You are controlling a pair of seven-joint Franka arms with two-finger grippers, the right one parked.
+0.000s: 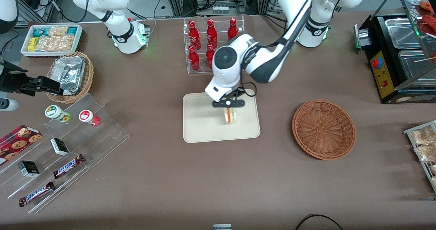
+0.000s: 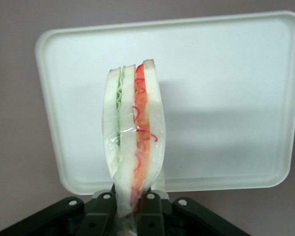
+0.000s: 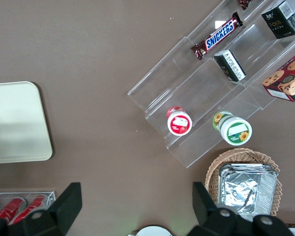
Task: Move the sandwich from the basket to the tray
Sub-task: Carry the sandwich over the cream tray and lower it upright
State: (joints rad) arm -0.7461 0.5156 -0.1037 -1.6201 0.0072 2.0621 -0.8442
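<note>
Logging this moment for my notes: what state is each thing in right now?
sandwich: wrapped, held upright above the tray
gripper: over the tray, fingers shut on the sandwich
tray: flat on the table, bare
basket: empty
foil container: sitting in the tan basket

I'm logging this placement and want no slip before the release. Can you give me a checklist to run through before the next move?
1. Grip: gripper shut on the sandwich, above the tray: ok.
2. Sandwich out of the basket, which holds nothing: ok.
3. Sandwich over bare tray inside the rim: ok.
4. Sandwich resting on the tray: no.
5. Sandwich hangs upright between the fingers, wrap intact: ok.
6. Bottle rack stands apart from the tray, farther from the front camera: ok.
</note>
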